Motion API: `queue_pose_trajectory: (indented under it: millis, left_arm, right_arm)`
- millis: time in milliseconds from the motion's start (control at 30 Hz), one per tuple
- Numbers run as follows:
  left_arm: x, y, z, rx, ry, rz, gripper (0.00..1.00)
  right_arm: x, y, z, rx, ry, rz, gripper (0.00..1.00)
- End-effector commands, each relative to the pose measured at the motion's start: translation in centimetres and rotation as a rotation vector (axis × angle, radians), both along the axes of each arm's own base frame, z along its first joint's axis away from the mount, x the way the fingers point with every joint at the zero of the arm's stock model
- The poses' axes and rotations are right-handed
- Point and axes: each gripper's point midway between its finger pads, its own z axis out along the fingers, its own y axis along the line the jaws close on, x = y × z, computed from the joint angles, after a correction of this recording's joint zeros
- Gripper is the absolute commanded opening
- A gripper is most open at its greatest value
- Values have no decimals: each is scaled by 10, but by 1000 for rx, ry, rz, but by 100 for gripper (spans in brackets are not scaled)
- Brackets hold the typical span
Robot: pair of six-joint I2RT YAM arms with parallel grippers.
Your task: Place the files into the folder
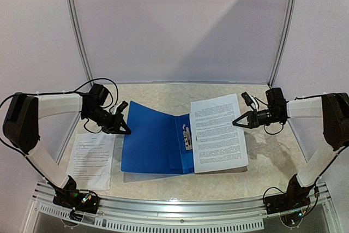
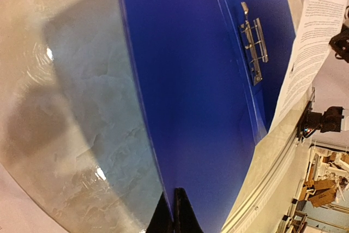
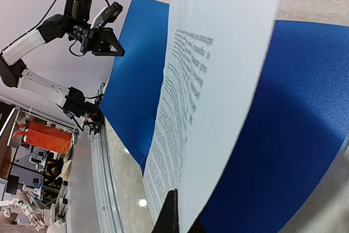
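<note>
Folder (image 1: 155,145): blue, lying spread on the worktop (image 1: 262,173); metal clip (image 1: 188,137) at the spine; outer edge of the left cover pinched between the closed jaws of the left gripper (image 1: 128,131) and raised off the worktop.
Printed sheet (image 1: 218,132): rests on the folder's right half; right edge gripped by the right gripper (image 1: 235,122), jaws closed tight on it.
Second printed sheet (image 1: 92,159): flat on the worktop just left of the folder; apart from both jaws.
</note>
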Motion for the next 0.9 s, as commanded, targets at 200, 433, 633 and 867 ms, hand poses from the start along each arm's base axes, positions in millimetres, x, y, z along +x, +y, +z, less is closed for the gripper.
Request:
queue_pose_trajectory:
  millis: [200,433,633,867]
  left_arm:
    - [6,-3,11,12,-58,-23,2]
    - [6,-4,12,10,-61,-27,2]
    - [6,-4,12,13,-60,-30,2]
    - [6,-6,12,13,-64,-38,1]
  right_arm:
    - [17,6,-19,-9,64,-29,0]
    - [22,7,-27,-9,101,-54,0]
    - [26,10,-34,-4,114,-50,0]
    - [39,19,-30,-6,119,-41,0]
